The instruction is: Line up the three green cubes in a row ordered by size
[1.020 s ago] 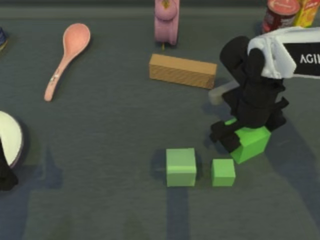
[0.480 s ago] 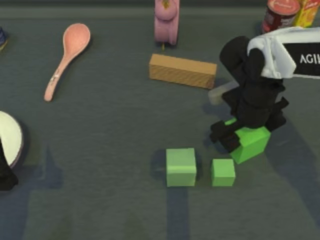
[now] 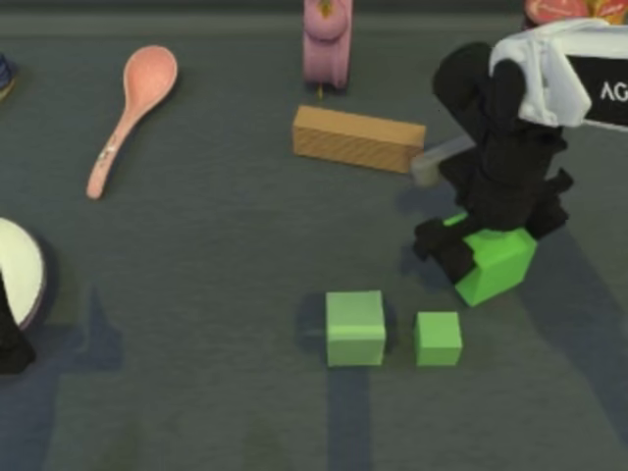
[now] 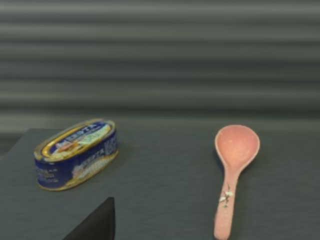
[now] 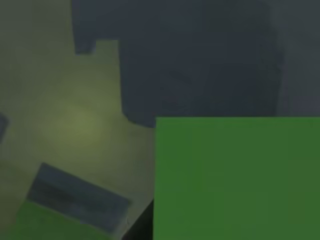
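Bright green and matte, the large cube (image 3: 502, 263) sits toward the right side of the table (image 3: 196, 255), rotated relative to the other two cubes and clamped between the fingers of the right gripper (image 3: 469, 257). The right wrist view confirms this: a broad green face (image 5: 235, 175) fills much of that picture, close under the camera. Whether the large cube rests on the table or is raised just clear of it cannot be told from the top view.

The medium cube (image 3: 355, 328), a paler green, and the small cube (image 3: 438, 339) stand side by side nearer the front edge, apart by a narrow gap and squared to one another. The large cube lies behind and to the right of the small cube — near it, not touching.

Task status, as a judgement: two cubes already form a partial row, medium then small from left to right. The large cube is not yet in line. For a size-ordered row it most likely belongs to the left of the medium cube, so a transfer across the pair and a squared placement remain.

Farther back lie a tan wooden block (image 3: 358, 138), a pink spoon (image 3: 130, 113) and a pink bottle-like object (image 3: 327, 44). The left arm is parked at the left edge — its gripper is partly visible.
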### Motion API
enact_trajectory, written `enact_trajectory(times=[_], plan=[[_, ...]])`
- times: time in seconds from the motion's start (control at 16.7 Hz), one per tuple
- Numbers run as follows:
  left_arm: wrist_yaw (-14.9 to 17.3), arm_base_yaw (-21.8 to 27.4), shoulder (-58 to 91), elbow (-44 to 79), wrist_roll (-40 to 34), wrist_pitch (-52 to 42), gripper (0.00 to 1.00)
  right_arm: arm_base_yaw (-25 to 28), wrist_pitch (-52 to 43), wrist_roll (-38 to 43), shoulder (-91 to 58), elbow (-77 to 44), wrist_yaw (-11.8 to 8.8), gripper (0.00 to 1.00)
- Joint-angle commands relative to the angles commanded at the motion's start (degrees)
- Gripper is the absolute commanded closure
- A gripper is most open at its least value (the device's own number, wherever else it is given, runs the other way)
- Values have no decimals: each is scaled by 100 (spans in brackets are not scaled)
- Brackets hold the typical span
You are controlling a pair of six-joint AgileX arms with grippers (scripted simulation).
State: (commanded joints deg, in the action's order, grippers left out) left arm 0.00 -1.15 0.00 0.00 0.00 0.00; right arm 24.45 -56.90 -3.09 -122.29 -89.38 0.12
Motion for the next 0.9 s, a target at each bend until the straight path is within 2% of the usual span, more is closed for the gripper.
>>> enact_trajectory(times=[0.24, 0.6, 0.9], plan=[[0, 0, 0, 0, 0, 0, 0, 20, -677, -7, 280, -420, -3, 100], [0, 0, 0, 0, 0, 0, 0, 43, -727, 79, 221, -495, -3, 100], [0, 0, 0, 0, 0, 0, 0, 698, -1330, 1263, -502, -1699, 16, 100]])
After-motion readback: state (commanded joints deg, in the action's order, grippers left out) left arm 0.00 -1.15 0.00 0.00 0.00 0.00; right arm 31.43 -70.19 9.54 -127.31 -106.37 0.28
